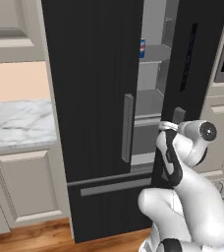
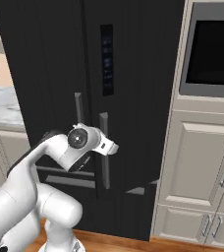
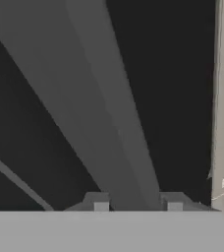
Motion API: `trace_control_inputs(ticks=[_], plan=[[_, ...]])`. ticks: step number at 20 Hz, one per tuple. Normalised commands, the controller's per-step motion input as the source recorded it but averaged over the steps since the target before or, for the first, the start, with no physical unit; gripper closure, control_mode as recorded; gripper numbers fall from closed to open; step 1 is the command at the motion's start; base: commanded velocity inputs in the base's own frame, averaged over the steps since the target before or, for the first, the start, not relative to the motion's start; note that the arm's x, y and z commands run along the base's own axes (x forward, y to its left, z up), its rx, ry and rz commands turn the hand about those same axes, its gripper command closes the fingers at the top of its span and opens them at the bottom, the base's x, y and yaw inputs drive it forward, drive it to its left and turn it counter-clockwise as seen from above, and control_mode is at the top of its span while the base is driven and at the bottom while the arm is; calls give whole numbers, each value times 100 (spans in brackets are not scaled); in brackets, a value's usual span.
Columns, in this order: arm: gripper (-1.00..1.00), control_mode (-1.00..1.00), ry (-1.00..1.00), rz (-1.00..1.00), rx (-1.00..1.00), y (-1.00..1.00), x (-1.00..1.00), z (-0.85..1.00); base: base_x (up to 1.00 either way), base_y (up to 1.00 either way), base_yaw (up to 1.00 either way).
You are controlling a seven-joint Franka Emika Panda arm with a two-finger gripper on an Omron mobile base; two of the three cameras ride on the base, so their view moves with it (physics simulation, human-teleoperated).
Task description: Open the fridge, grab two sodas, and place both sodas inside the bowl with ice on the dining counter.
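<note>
The tall black fridge (image 1: 92, 74) has its left door closed and its right door (image 1: 195, 54) swung partly outward. Through the gap I see grey shelves and a small blue soda can (image 1: 142, 48) on an upper shelf. My gripper (image 1: 176, 123) is shut on the right door's grey bar handle (image 1: 179, 113). In the hand view the handle (image 3: 99, 108) runs diagonally between the fingertips (image 3: 100, 204) of my gripper (image 3: 137, 204). From the right, my gripper (image 2: 105, 149) sits at mid-height on that handle (image 2: 104, 167). The bowl and the dining counter are out of view.
A marble-topped wall counter (image 1: 15, 123) with cabinets stands left of the fridge. To the right is a built-in oven (image 2: 212, 49) above cream cabinet doors (image 2: 197, 162). The fridge's lower drawer handle (image 1: 116, 186) lies below the doors. Wooden floor runs in front.
</note>
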Motion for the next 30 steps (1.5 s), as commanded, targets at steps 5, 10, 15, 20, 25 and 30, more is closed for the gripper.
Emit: trace_control_inputs(ticks=[5,10,15,20,25,30], plan=[[-100,-100,16,-10,23,-5,-57,20,0,0,0],[-100,-100,12,0,-5,52,-19,38,0,0,0],[-100,-100,17,9,-26,93,0,29,0,0,0],[-100,-100,27,13,-33,75,38,31,0,0,0],[-100,-100,14,0,-6,3,26,1,0,0,0],[-100,-100,11,8,-24,1,63,23,0,0,0]])
